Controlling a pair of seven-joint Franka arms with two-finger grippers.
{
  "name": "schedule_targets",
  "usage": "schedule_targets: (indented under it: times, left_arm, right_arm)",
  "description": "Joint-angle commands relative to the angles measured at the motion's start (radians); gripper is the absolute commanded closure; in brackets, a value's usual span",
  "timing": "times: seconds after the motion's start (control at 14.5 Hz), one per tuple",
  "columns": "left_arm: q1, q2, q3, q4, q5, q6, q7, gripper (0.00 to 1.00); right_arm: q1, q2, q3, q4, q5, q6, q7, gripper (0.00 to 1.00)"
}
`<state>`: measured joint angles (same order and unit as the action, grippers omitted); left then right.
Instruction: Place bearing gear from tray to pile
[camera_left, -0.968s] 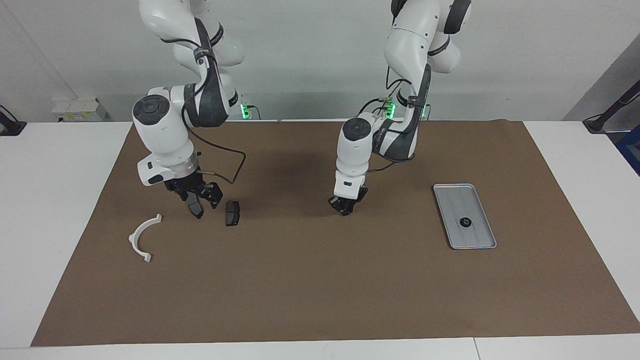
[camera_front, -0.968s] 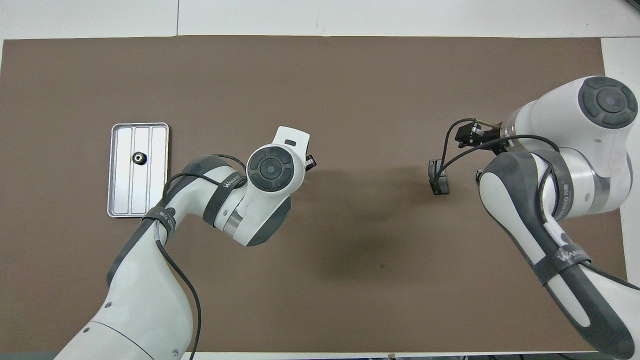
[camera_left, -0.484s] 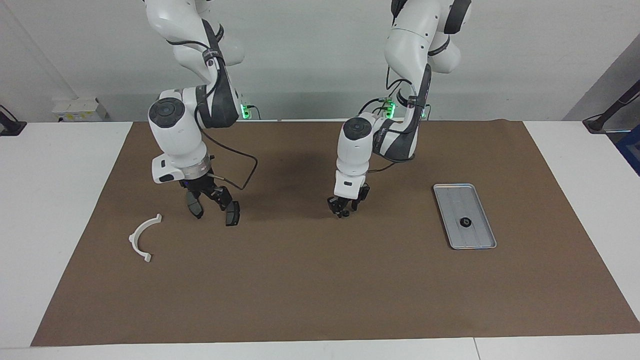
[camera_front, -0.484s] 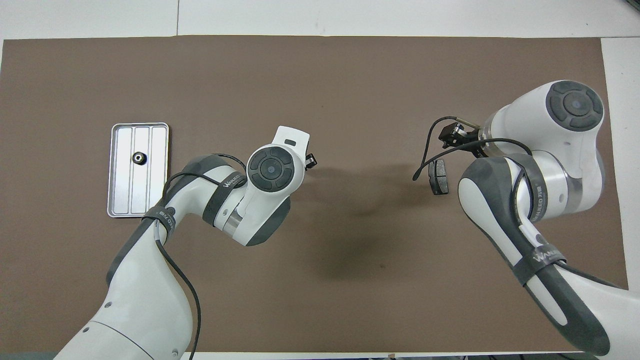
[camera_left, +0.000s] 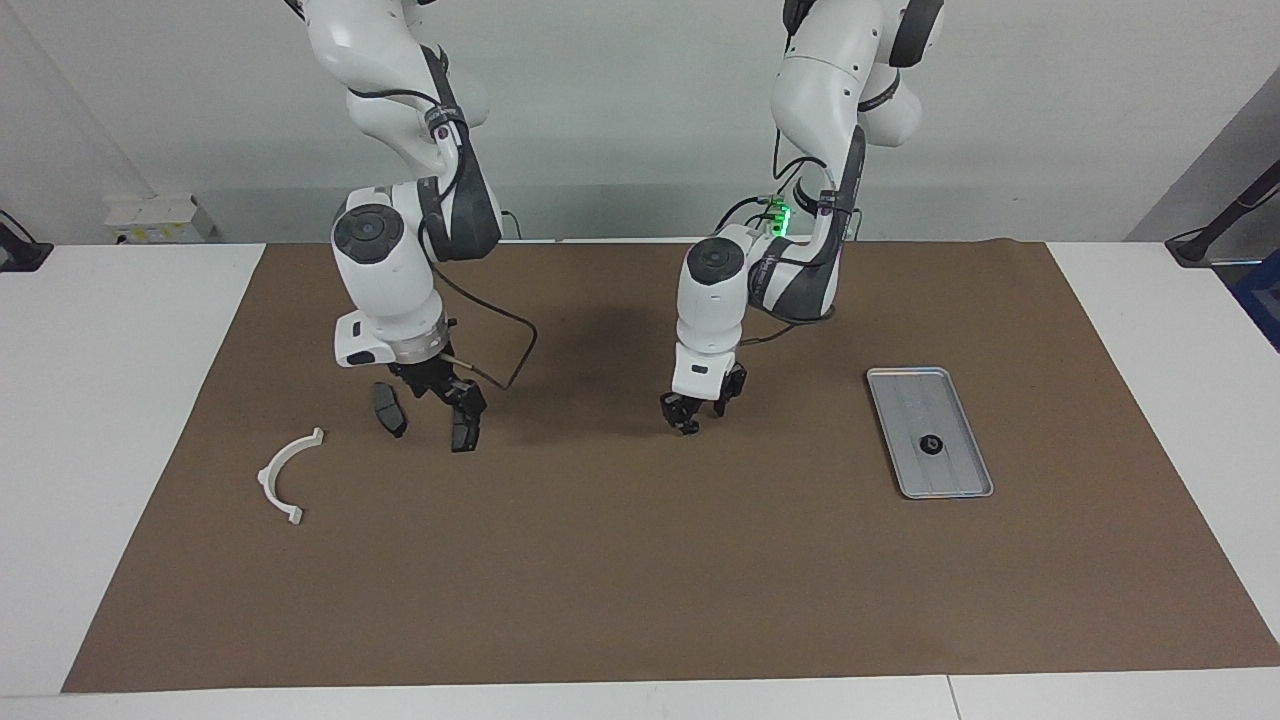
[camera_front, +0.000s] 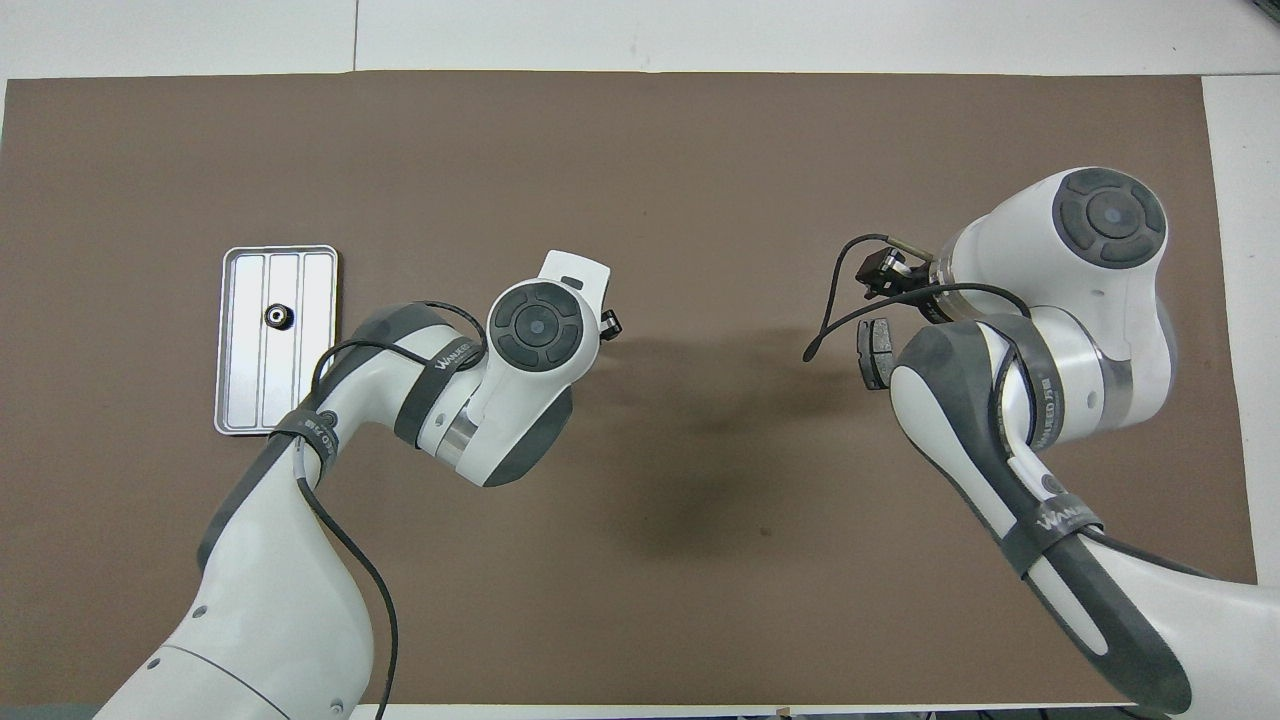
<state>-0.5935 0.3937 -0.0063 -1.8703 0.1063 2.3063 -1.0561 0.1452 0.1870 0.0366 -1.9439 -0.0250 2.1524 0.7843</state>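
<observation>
White plastic half-ring bracket (camera_left: 282, 474) lies on the brown mat (camera_left: 640, 580) covering the tabletop, farthest from the ribbed silver-grey metal tray (camera_left: 905, 395), at my right arm's end. First dark grey brake pad (camera_left: 388, 410) sits beside the bracket, on its tray side. My right gripper (camera_left: 440, 392) hangs well above the mat, fingers released, holding nothing. Second dark grey brake pad (camera_left: 462, 428) lies under one of those fingers. My left gripper (camera_left: 700, 410) is low over mid-mat, between the pads and the tray, fingers spread, empty. The small black bearing gear (camera_left: 930, 445) rests in the tray, untouched.
</observation>
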Motion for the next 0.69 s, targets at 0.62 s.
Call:
schedule_targets:
  times: [0.62]
  left_arm:
    - [0.377,-0.248,-0.004,-0.026,-0.080,-0.300,0.692,0.23]
  right_arm:
    - [0.246,0.025,0.005,0.014,0.010,0.043,0.363,0.00]
